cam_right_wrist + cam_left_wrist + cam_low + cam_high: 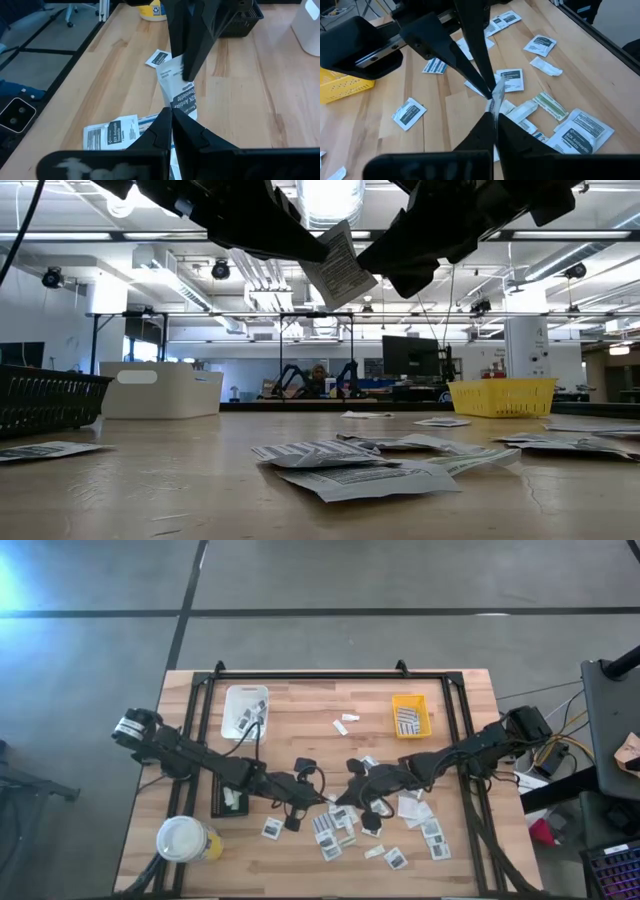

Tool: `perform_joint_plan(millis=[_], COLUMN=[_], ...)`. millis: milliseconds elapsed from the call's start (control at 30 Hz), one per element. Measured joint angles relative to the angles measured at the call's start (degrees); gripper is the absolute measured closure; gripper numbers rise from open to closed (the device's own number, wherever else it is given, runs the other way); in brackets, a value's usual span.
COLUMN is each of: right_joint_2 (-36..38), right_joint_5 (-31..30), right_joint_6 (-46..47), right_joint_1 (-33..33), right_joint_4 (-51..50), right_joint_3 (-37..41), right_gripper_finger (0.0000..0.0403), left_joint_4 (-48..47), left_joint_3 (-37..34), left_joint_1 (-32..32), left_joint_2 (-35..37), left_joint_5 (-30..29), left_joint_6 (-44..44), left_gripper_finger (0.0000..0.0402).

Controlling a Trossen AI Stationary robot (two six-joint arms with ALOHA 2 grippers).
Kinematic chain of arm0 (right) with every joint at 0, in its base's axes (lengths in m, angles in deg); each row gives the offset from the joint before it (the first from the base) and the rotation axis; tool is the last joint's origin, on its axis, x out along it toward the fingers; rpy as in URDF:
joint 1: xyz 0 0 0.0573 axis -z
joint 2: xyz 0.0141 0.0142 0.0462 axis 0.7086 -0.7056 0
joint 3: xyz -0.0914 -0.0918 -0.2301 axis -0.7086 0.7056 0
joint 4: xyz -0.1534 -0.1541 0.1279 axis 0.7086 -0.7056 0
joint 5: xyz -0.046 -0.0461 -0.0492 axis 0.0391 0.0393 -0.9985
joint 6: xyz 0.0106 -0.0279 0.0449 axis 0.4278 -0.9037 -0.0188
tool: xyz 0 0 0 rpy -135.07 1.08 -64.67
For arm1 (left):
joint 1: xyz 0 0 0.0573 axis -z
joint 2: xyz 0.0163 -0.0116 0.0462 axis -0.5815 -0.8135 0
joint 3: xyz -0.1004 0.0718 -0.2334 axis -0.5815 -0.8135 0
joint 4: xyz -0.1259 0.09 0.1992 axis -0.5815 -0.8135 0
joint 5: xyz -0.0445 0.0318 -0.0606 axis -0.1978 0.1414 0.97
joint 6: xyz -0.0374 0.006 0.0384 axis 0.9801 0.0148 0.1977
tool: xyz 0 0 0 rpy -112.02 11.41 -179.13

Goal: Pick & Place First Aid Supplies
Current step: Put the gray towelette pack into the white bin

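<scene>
One small white packet (340, 268) with dark print is up in the air between both grippers, above the middle of the table. My left gripper (493, 107) reaches in from the table's left and is shut on it. My right gripper (171, 114) reaches in from the right and is shut but empty, its tips close to the same packet (178, 92). In the high view the two grippers meet near the table's middle, left (308, 792) and right (352, 778). Many more flat white packets (340, 825) lie loose on the wood below and to the right. My left gripper pinches the packet between its two fingers at one edge (492, 101); its own wrist view shows the packet edge-on. The right wrist view shows its fingers (192, 55) close to the packet. The packet is lifted clear of the table. My right gripper has its two closed fingers close to the same packet (181, 106), coming from the table's right side. The printed face stands up out of the fingers, slightly tilted. No part of the packet rests on the table.
A white tray (245, 710) and a yellow tray (411, 716) stand near the far edge. A black tray (232, 798) lies under the left arm. A white-topped yellow cup (185, 838) stands at the near left corner. Loose packets (345, 460) cover the near middle.
</scene>
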Motion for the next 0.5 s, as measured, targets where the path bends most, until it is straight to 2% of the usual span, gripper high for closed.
perform_joint_plan(millis=[267,500], right_joint_2=[0.00,0.02], right_joint_5=[-0.02,-0.05], right_joint_6=[-0.17,0.59], right_joint_1=[0.00,0.04], right_joint_4=[-0.26,-1.70], right_joint_3=[-0.02,-0.04], right_gripper_finger=[0.0389,0.0333], left_joint_4=[0.00,-2.84], left_joint_3=[0.00,0.00], left_joint_1=[-0.01,-0.03], left_joint_2=[0.00,0.05], left_joint_5=[0.04,-1.40], left_joint_6=[0.22,1.35], left_gripper_finger=[0.0399,0.0400])
